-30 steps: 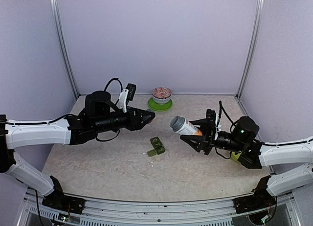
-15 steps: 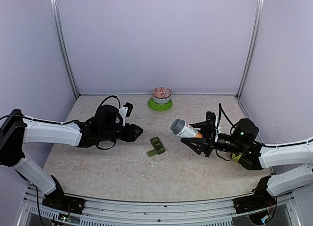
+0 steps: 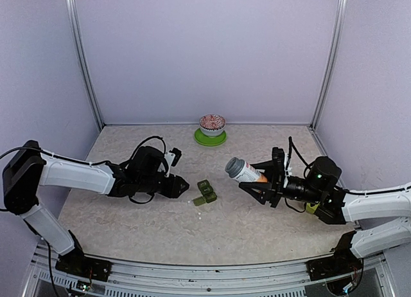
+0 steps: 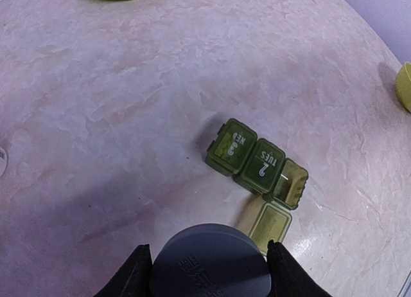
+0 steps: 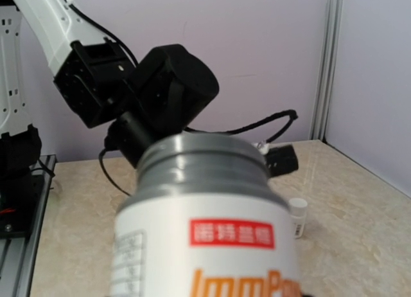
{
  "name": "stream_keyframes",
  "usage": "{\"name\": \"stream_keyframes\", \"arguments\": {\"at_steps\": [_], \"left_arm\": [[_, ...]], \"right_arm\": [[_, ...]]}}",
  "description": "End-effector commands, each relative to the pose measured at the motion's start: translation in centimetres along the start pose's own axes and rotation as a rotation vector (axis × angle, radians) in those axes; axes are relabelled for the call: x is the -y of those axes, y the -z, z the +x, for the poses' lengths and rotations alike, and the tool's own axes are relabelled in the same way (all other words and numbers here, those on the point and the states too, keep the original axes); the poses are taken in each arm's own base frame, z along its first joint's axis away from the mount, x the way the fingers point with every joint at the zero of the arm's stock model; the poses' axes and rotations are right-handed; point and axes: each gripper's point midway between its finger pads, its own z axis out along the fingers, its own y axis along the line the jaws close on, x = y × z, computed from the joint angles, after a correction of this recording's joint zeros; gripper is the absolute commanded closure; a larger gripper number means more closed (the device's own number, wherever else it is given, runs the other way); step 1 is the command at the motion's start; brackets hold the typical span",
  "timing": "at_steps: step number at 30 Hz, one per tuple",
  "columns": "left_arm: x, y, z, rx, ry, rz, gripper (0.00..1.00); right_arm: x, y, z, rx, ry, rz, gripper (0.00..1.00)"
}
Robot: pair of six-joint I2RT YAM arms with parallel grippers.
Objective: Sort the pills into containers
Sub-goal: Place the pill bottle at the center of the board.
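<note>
A pale marbled surface [image 3: 257,220] sits inside lavender walls [image 3: 212,53]. The containers [image 3: 205,192] lie at centre, one lid open. The left jaws at 9 o'clock pinch a grey cap [image 4: 209,261], and the right jaws at 3 o'clock grip an uncapped bottle [image 3: 241,170].

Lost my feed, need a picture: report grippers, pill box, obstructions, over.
Left gripper shut on dark grey round cap. Right gripper shut on uncapped white orange-labelled bottle. Dark green three-compartment pill strip between them, end lid open. Nothing in the way.
</note>
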Motion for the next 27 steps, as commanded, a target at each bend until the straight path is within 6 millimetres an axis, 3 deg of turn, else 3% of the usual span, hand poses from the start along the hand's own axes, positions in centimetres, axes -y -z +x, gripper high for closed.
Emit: {"name": "stream_keyframes", "arguments": {"at_steps": [1,13,23,27], "left_arm": [[0.7,-0.3,1.8,-0.071,-0.057,-0.009,0.57],[-2.2,-1.8,4.4,-0.154,-0.064,-0.104,0.57],[-3.1,-3.0,5.6,-0.192,-0.065,-0.128,0.55],[-3.1,-3.4,5.9,-0.207,-0.066,-0.129,0.50]], "right_arm": [[0.0,0.0,-0.8,0.023,0.016,0.002,0.74],[-0.1,-0.2,-0.4,0.019,-0.002,-0.009,0.74],[-0.2,-0.1,0.4,0.012,-0.029,-0.012,0.74],[-0.2,0.0,0.7,0.008,-0.033,-0.011,0.74]]}}
